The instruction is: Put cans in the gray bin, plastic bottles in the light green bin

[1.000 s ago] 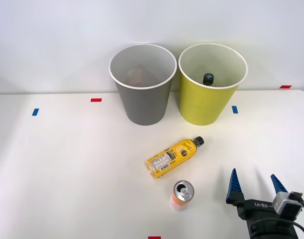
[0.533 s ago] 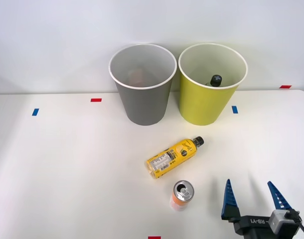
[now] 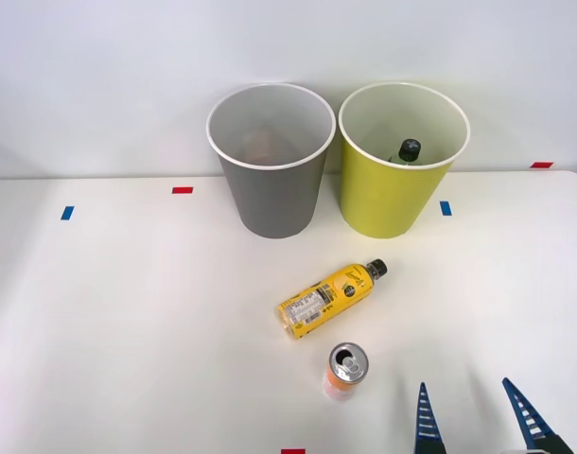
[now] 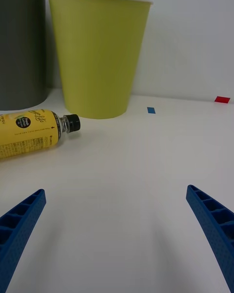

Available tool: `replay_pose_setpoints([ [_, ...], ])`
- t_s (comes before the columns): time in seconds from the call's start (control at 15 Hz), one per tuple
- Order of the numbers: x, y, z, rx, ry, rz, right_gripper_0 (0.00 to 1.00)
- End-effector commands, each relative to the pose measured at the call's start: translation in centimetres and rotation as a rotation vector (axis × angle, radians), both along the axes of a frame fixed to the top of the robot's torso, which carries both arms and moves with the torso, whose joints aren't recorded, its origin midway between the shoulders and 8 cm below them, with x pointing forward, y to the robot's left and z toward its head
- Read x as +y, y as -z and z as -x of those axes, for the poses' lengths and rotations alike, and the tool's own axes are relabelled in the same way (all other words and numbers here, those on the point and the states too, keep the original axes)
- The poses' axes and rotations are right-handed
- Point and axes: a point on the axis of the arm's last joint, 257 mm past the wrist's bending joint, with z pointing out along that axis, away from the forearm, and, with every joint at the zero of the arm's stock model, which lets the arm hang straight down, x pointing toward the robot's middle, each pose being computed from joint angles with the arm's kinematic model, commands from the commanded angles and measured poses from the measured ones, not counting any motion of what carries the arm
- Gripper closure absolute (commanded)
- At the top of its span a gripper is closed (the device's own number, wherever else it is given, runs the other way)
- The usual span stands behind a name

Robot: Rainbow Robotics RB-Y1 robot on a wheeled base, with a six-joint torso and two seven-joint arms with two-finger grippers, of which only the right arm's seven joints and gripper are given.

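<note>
Sorting half done: green bottle standing inside light green bin, yellow bottle lying on the surface before gray bin, can upright just beside it. Right gripper at near edge, jaws spread wide, holding nothing. Further back than a second ago; bottle inside bin tilted since. Next, probably: reach forward-left, close on can or yellow bottle.
</note>
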Motion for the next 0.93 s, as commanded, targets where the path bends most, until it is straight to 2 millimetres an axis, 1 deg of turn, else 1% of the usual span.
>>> replay_pose_setpoints([
  [0.07,0.16,1.9,1.4,0.016,0.018,-0.034,0.0],
  [0.27,-0.09,2.27,2.21,0.019,0.028,-0.039,0.0],
  [0.93,-0.23,2.27,2.32,0.019,0.032,-0.045,0.0],
])
